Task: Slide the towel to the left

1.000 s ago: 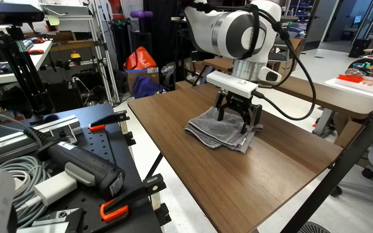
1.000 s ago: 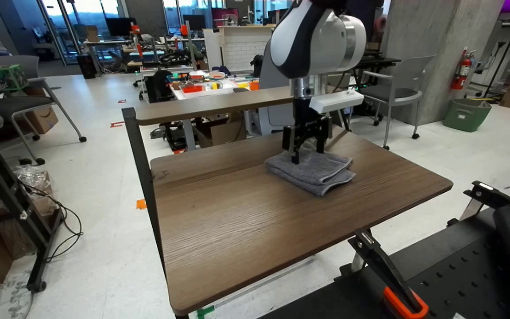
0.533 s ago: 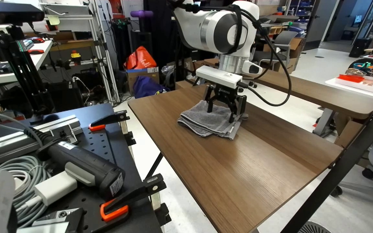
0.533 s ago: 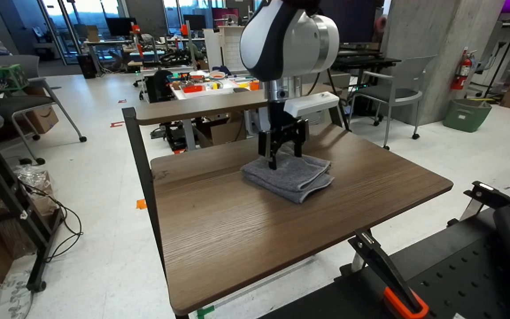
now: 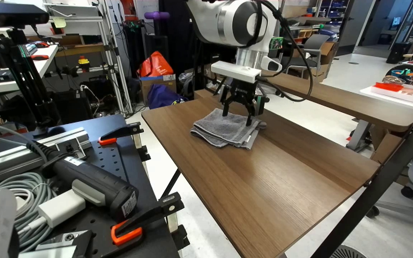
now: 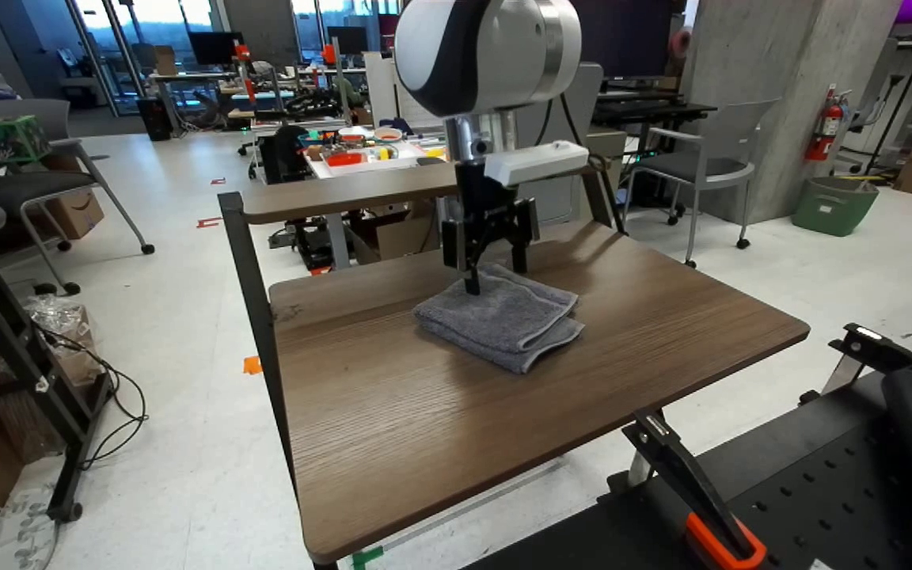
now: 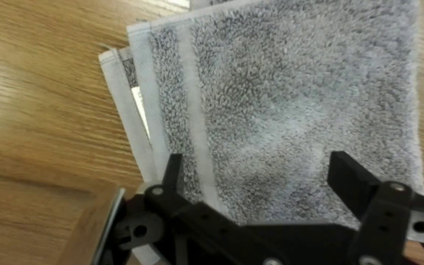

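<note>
A folded grey towel lies flat on the brown wooden table. In an exterior view the towel sits left of the table's middle, toward the far edge. My gripper is over the towel, pointing down; it also shows in an exterior view. In the wrist view the fingers of my gripper are wide apart with nothing between them, over the towel near its striped hem. The fingertips are at or just above the cloth; I cannot tell whether they touch.
A raised wooden shelf runs behind the table, with a dark post at one side. A black bench with orange-handled clamps, a scanner-like tool and coiled cable stands beside the table across a floor gap.
The towel and my gripper have moved left in both exterior views, more in the first half second. In the last half second my gripper has risen slightly from the towel.
</note>
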{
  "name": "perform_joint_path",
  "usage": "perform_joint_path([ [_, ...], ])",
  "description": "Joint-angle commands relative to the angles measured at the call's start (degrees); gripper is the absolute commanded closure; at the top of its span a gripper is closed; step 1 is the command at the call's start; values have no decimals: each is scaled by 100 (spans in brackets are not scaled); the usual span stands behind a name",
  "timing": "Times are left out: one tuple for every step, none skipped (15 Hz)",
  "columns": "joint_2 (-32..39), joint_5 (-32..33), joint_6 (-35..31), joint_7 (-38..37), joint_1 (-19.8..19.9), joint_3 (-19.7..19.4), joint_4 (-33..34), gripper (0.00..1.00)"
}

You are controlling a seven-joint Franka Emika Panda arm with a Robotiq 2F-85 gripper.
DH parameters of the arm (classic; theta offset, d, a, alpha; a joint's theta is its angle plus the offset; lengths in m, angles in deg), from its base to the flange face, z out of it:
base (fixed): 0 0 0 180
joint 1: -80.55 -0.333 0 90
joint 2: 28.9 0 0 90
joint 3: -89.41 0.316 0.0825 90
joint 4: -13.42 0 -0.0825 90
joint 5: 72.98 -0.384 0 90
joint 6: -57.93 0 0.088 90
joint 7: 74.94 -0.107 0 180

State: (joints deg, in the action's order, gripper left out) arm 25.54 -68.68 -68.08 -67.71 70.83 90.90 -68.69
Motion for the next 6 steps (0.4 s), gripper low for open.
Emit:
perform_joint_path([
  [-1043,240,631,-336,-59,-66,-489,0],
  [-1266,286,790,-356,-22,-76,-591,0],
  [-625,187,552,-238,48,61,-87,0],
  [-869,194,697,-264,55,45,-176,0],
  [-1056,197,779,-271,62,33,-274,0],
  [-1168,199,795,-275,67,27,-364,0],
])
